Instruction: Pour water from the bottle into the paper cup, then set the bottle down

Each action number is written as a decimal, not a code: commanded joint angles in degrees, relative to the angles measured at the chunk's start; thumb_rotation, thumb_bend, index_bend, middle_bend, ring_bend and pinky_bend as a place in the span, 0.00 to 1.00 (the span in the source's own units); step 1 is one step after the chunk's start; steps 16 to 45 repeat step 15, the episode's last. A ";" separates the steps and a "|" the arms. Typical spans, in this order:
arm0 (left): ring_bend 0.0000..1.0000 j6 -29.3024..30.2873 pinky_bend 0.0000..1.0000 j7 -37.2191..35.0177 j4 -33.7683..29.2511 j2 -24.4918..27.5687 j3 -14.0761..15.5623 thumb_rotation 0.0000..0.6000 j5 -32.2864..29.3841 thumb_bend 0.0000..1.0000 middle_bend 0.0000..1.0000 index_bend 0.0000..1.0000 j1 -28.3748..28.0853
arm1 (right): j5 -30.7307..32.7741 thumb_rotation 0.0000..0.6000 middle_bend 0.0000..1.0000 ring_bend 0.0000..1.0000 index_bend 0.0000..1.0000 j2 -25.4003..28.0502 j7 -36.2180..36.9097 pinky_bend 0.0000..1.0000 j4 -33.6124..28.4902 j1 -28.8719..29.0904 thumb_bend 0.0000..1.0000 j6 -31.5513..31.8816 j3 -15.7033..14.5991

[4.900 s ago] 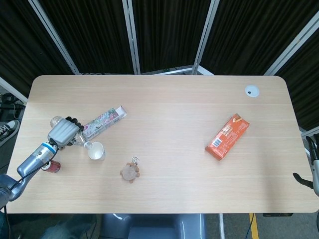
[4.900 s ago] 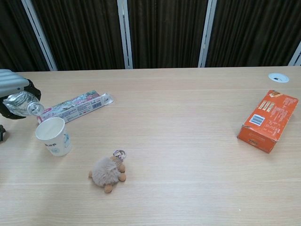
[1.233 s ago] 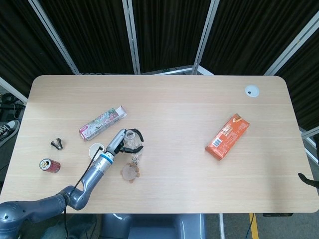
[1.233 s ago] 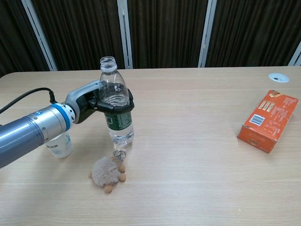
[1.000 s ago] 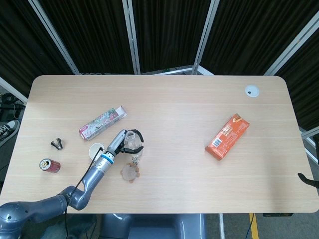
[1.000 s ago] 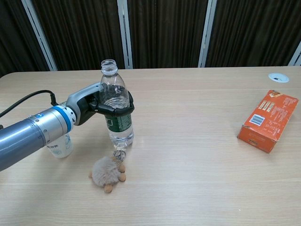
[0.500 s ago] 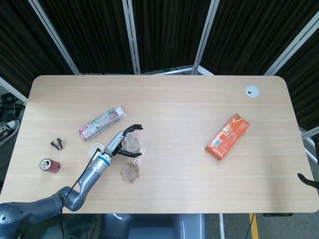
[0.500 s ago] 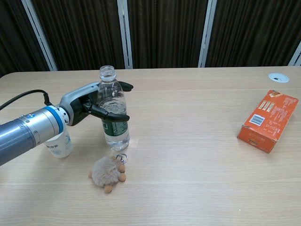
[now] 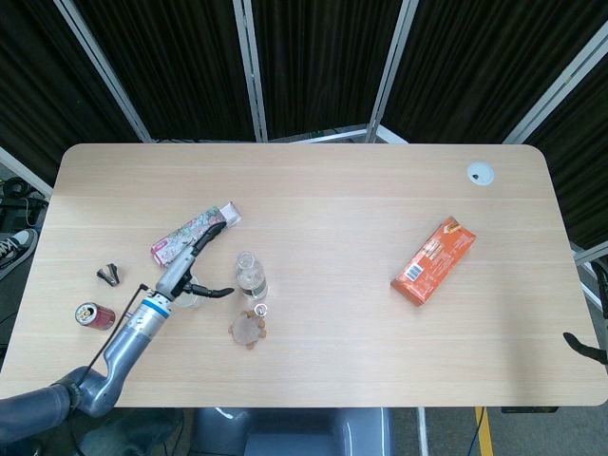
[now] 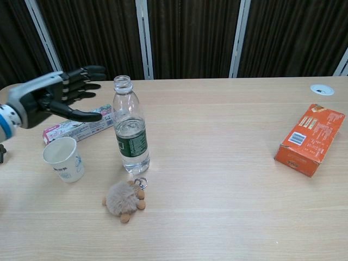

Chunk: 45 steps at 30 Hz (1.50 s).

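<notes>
Closing step: the left hand [image 10: 51,98], fingers spread and empty, hovers above the paper cup [image 10: 63,158]. The bottle [image 10: 129,128] stands upright, uncapped, just beside its fingertips, apparently set down. Next move: probably only retracting the arm.

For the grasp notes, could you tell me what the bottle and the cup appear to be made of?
Bottle: clear, glossy plastic by the look; the water level and the table show through it.
Cup: apparently matte white paper with a faint print and a rolled rim.
</notes>
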 commanded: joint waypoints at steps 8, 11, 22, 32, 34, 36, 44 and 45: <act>0.00 23.22 0.00 29.70 -8.63 14.30 3.01 1.00 -0.14 0.00 0.00 0.00 16.18 | -3.75 1.00 0.00 0.00 0.00 0.84 2.56 0.00 -0.63 -0.58 0.00 2.75 -0.43; 0.00 26.08 0.00 35.46 -10.09 15.60 3.49 1.00 -0.02 0.00 0.00 0.00 18.15 | -4.23 1.00 0.00 0.00 0.00 0.89 3.10 0.00 -0.50 -0.58 0.00 3.06 -0.42; 0.00 31.67 0.00 48.28 -16.92 20.70 5.54 1.00 0.40 0.00 0.00 0.00 23.09 | -6.42 1.00 0.00 0.00 0.00 1.05 3.83 0.00 -0.44 -0.72 0.00 4.82 -0.50; 0.00 31.67 0.00 48.28 -16.92 20.70 5.54 1.00 0.40 0.00 0.00 0.00 23.09 | -6.42 1.00 0.00 0.00 0.00 1.05 3.83 0.00 -0.44 -0.72 0.00 4.82 -0.50; 0.00 31.67 0.00 48.28 -16.92 20.70 5.54 1.00 0.40 0.00 0.00 0.00 23.09 | -6.42 1.00 0.00 0.00 0.00 1.05 3.83 0.00 -0.44 -0.72 0.00 4.82 -0.50; 0.00 31.67 0.00 48.28 -16.92 20.70 5.54 1.00 0.40 0.00 0.00 0.00 23.09 | -6.42 1.00 0.00 0.00 0.00 1.05 3.83 0.00 -0.44 -0.72 0.00 4.82 -0.50; 0.00 31.67 0.00 48.28 -16.92 20.70 5.54 1.00 0.40 0.00 0.00 0.00 23.09 | -6.42 1.00 0.00 0.00 0.00 1.05 3.83 0.00 -0.44 -0.72 0.00 4.82 -0.50; 0.00 31.67 0.00 48.28 -16.92 20.70 5.54 1.00 0.40 0.00 0.00 0.00 23.09 | -6.42 1.00 0.00 0.00 0.00 1.05 3.83 0.00 -0.44 -0.72 0.00 4.82 -0.50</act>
